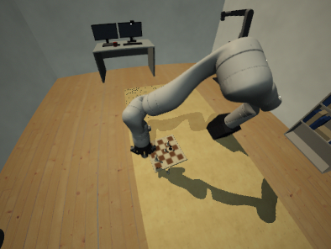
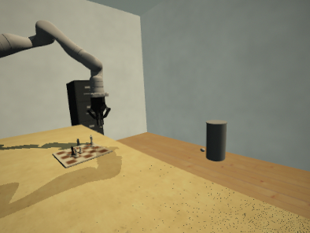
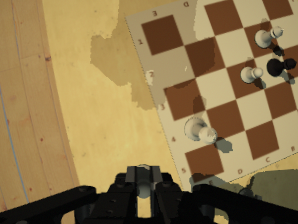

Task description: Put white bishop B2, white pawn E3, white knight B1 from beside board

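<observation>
The chessboard lies on the tan tabletop; it also shows in the top view and the exterior view. My gripper is shut on a small white piece; I cannot tell which kind. It hangs well above the tabletop, just off the board's edge. On the board stand a white piece near the close corner, two more white pieces and a black piece. The arm's wrist hides the fingers in the top view.
The wooden floor borders the tabletop to the left of the board. A dark cylinder stands on the floor far to the right. A black cabinet stands behind the arm. A desk with monitors is at the far wall.
</observation>
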